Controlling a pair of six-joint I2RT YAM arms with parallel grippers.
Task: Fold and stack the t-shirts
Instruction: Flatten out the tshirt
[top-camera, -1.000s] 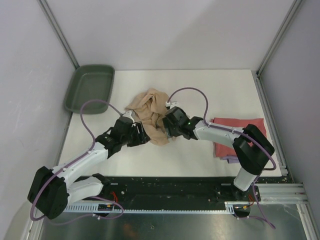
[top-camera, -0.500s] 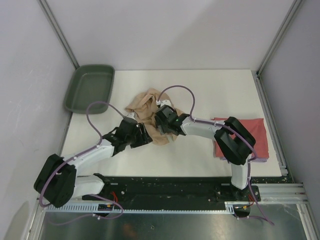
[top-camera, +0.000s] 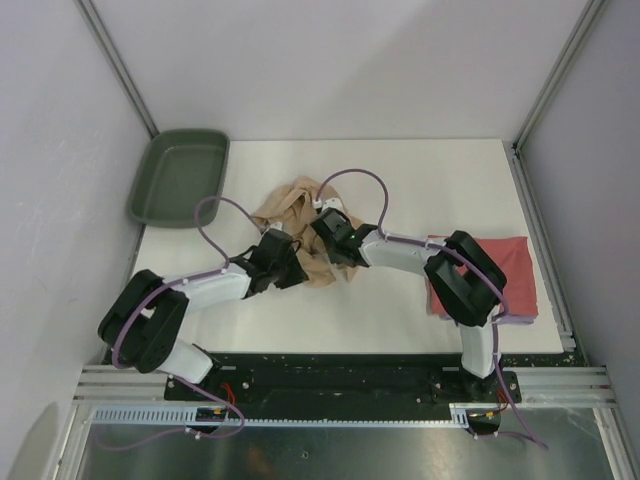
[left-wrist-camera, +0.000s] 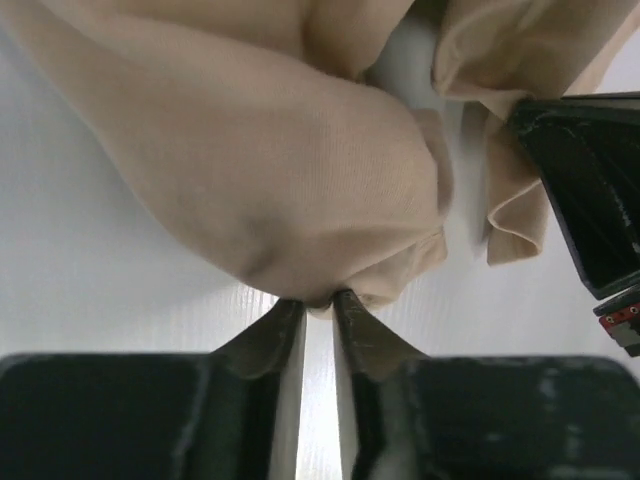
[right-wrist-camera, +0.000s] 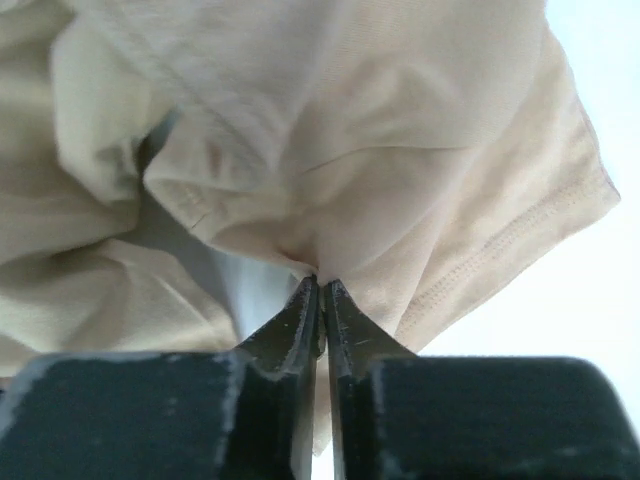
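**Ana:** What did the overhead view show?

**Ben:** The tan t-shirt (top-camera: 292, 212) lay crumpled near the middle of the white table (top-camera: 430, 180). Both arms reached in to its near edge. The left tool (top-camera: 303, 272) was at the lower left of the heap and the right tool (top-camera: 322, 240) at its right side, the two close together. From up there I couldn't tell how either tool's jaws stood.

**Ana:** And the other shirts?

**Ben:** The coral-red t-shirt (top-camera: 515, 265) lay flat at the table's right edge, partly hidden by the right arm. A thin strip of the lavender t-shirt (top-camera: 515, 320) showed beneath it. The green tray (top-camera: 180, 180) sat at the far left corner, well apart from the cloth.

**Ana:** The left wrist view?

**Ben:** The left tool (left-wrist-camera: 318, 298) was clenched on a bulging fold of the tan t-shirt (left-wrist-camera: 270, 170), its tips nearly touching. The right tool's black body showed at the right edge.

**Ana:** The right wrist view?

**Ben:** The right tool (right-wrist-camera: 320, 285) was pinched tight on a gathered bit of the tan t-shirt (right-wrist-camera: 400, 150), just beside a stitched hem.
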